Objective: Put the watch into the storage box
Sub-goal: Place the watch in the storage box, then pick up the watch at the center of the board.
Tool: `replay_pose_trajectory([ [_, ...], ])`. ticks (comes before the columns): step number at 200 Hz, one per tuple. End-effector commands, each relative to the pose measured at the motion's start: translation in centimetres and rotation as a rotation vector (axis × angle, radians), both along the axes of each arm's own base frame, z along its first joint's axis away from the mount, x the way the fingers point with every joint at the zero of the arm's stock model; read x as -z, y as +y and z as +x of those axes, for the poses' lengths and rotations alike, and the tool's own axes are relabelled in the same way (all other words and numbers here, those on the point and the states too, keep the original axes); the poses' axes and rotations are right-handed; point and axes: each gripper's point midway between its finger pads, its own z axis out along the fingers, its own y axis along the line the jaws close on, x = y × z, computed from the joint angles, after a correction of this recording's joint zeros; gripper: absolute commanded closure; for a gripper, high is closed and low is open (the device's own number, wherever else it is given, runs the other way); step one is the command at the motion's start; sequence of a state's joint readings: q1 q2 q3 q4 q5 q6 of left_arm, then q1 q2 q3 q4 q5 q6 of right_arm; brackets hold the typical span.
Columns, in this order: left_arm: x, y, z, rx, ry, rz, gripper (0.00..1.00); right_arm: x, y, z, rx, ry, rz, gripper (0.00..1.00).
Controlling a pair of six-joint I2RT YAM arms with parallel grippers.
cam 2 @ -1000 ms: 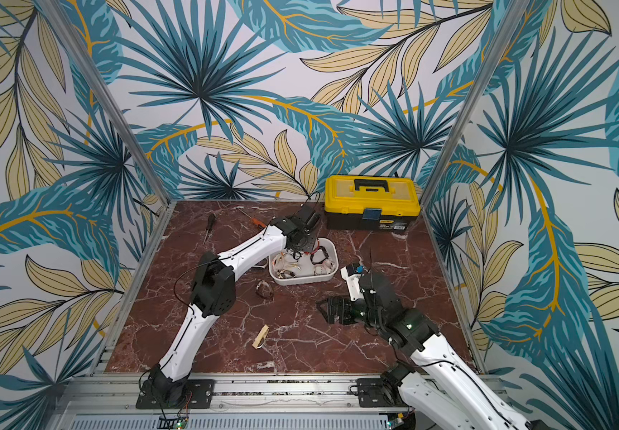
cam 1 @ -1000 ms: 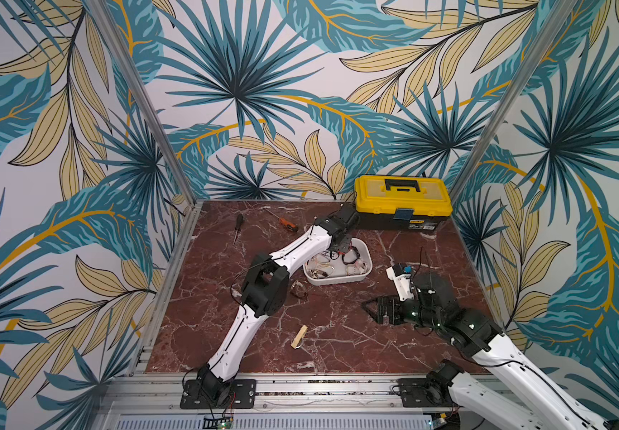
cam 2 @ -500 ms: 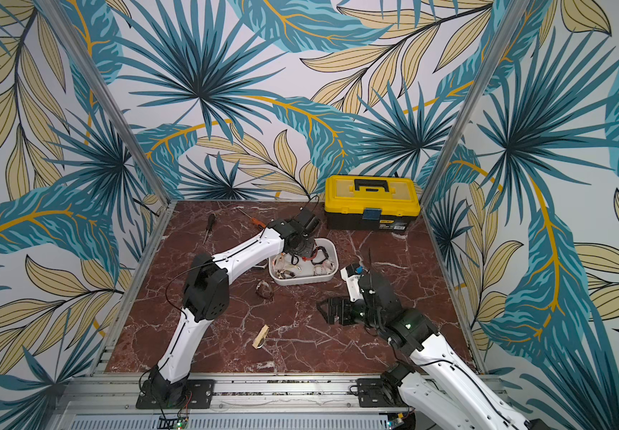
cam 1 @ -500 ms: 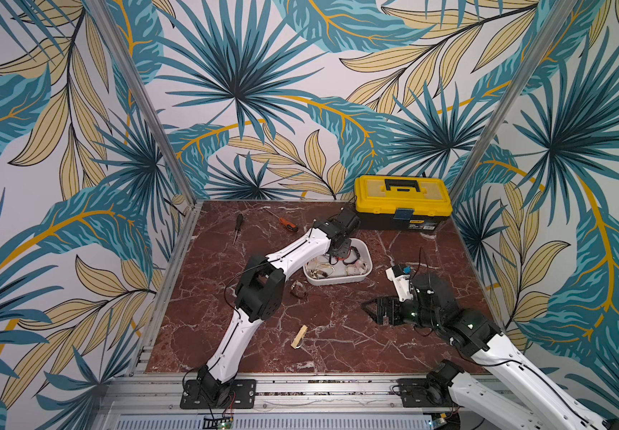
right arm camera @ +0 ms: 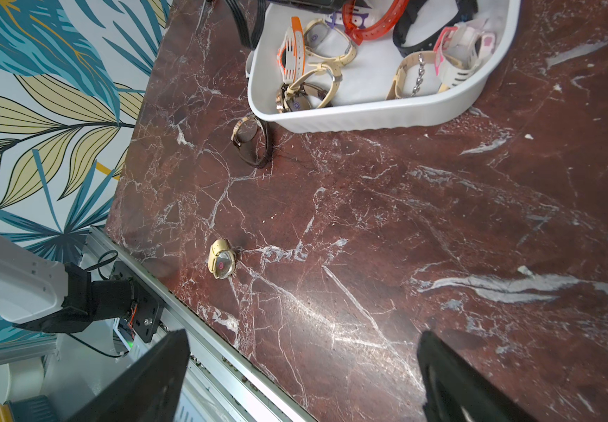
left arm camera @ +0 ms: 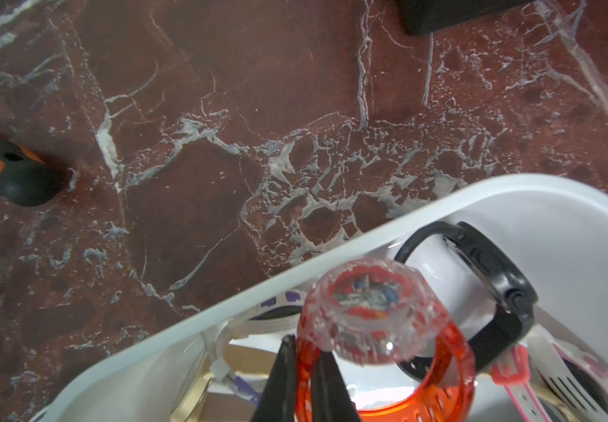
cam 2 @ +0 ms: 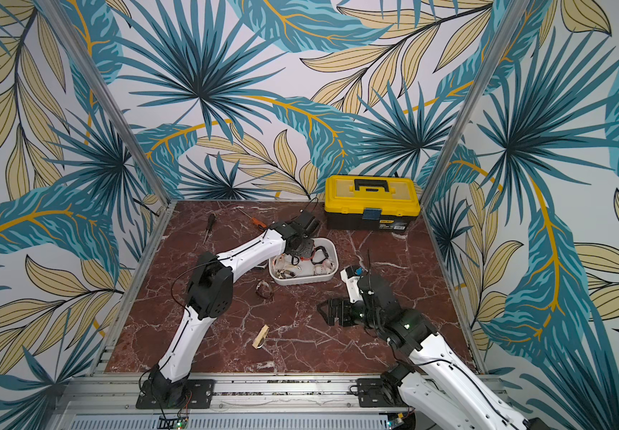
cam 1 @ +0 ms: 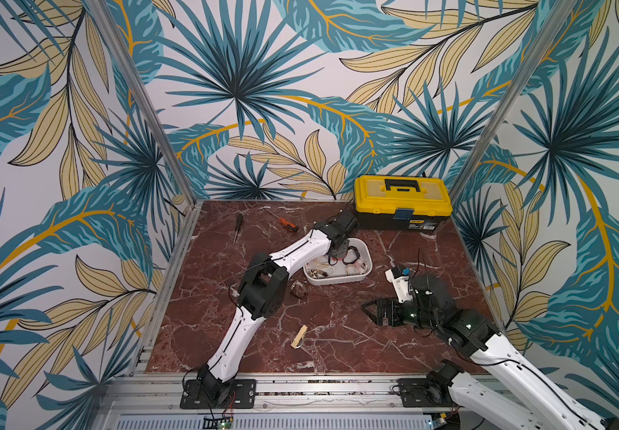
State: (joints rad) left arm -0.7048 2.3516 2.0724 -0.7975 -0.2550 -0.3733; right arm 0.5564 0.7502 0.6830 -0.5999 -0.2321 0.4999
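One white box (cam 1: 339, 280) is standing in the far middle of the surface (cam 1: 341, 327). One yellow toolbox (cam 1: 403, 203) is sitting behind it to the right, against the far wall.

The left claw (left arm camera: 304, 380) is reaching over the box's far left part. Its fingers (left arm camera: 283, 376) are pressing together on the strap of one orange-red watch (left arm camera: 368, 303). The watch is hanging inside the box's outline, just within the rim, beside one black watch (left arm camera: 492, 270). At least five further watches are lying tangled in the box.

Two more are lying outside. A brown-strapped watch (right arm camera: 251, 140) is lying just beside the box's near left corner, and a cream watch (right arm camera: 222, 259) is lying well apart, toward the near edge. Two tools, a black screwdriver (cam 1: 238, 225) and an orange screwdriver (cam 1: 287, 224), are lying at the far left.

The right claw (right arm camera: 302, 365) is hanging to the near right of the box, its fingers standing wide apart over bare marble. Open room is lying between the box and the near rail, and along the right edge.
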Motion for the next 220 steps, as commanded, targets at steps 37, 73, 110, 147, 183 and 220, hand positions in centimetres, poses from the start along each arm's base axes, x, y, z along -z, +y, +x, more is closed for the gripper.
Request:
replay_pose_trajectory([
  [37,0.5,0.0,1.1,-0.035,-0.048,-0.011,0.67,0.6,0.1,0.0,-0.008,-0.001,-0.008,0.00],
  [73,-2.7,-0.5,0.2,-0.046,-0.112,-0.101,0.62,0.3,0.1,0.1,-0.004,-0.010,-0.001,0.00],
  [110,-5.7,0.1,-0.9,-0.065,-0.155,-0.166,0.58,0.4,0.2,0.2,-0.004,-0.007,0.003,0.00],
  [147,-7.5,0.6,-1.8,-0.072,-0.186,-0.215,0.56,0.4,0.3,0.2,-0.005,-0.005,0.006,0.00],
  [183,-7.1,-0.2,-2.3,-0.045,-0.161,-0.268,0.63,0.4,0.2,0.1,-0.003,-0.004,0.004,0.00],
  [220,-5.7,-2.0,-2.5,0.011,-0.108,-0.315,0.89,0.2,-0.1,-0.1,0.002,-0.010,0.001,0.00],
])
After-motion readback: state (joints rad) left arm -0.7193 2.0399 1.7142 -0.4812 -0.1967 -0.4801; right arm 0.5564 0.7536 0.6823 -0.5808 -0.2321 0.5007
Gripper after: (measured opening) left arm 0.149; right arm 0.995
